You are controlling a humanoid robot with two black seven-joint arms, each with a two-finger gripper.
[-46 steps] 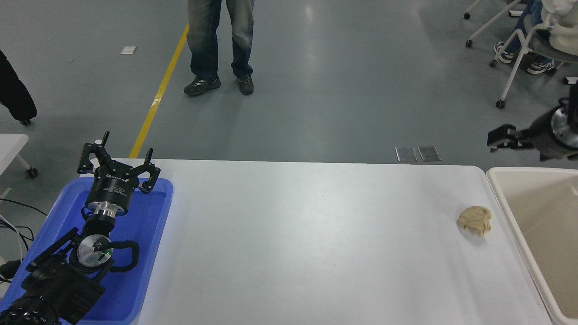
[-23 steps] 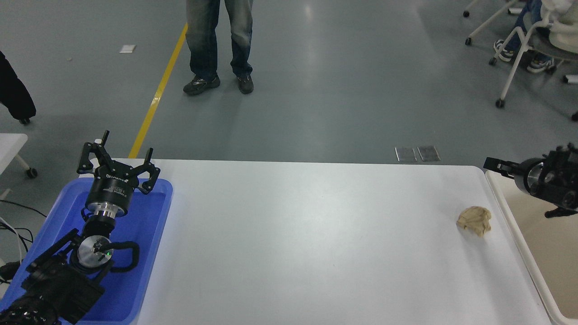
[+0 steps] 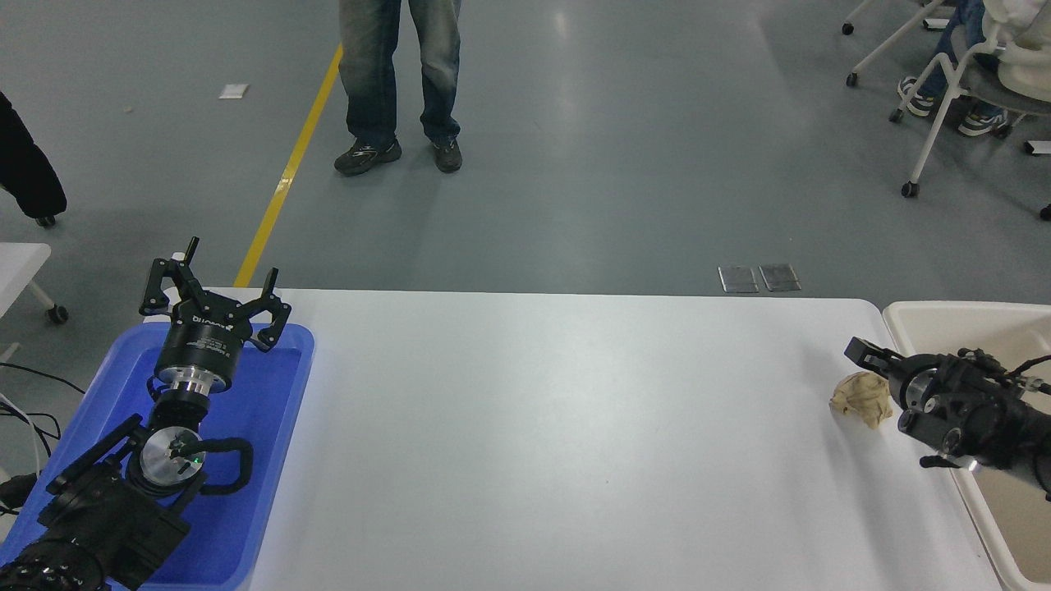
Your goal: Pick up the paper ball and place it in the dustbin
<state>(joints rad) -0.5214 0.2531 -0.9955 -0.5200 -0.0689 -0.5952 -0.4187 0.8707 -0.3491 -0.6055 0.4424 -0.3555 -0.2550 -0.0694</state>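
right pincer [image 3: 872, 361] beside paper ball [image 3: 862, 398] | dustbin [image 3: 944, 315] right

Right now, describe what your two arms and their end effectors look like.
Both arms are black. The left end effector has thin, angular black fingers on a round black body with small white lettering, above a silver metal ring. Its arm carries a round silver disc with a tiny green light and a looped black cable. The right end effector is black too, with silver round joints and thin black cables along the wrist.

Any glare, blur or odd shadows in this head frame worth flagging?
Head view: sharp overall; soft ceiling-light glare on the floor and a pale sheen on the table; the paper ball casts only a faint shadow; the right gripper shows no obvious motion blur.
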